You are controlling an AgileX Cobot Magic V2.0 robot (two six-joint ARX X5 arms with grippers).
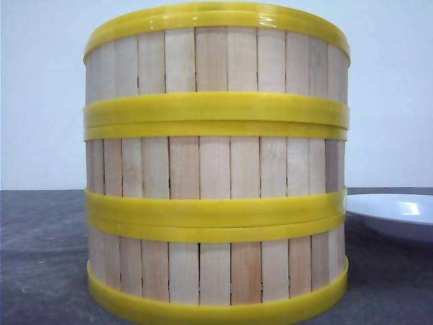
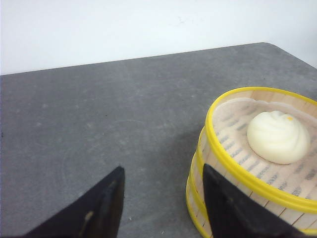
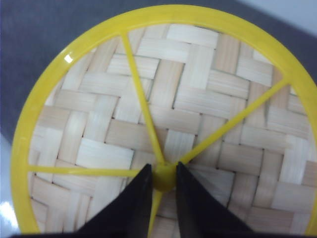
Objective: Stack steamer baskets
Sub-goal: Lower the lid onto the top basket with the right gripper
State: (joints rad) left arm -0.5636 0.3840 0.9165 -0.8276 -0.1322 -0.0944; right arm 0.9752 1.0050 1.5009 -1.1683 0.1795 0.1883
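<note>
Right gripper point(image 3: 163, 184): fingers are closing on the yellow hub knob point(image 3: 164, 177) of the woven lid point(image 3: 163, 119), gripping it at centre so it hangs level, presumably for capping the stack.

Left gripper point(image 2: 163, 203): jaws are standing apart, holding nothing, hovering over bare table point(image 2: 99, 124) just beside the stack.

Steamer baskets point(image 1: 216, 162): three are sitting stacked, rims aligned, near the table's front edge; a white bun point(image 2: 278, 137) is resting in the top one.

White plate point(image 1: 396, 211): lying just beside the stack.
</note>
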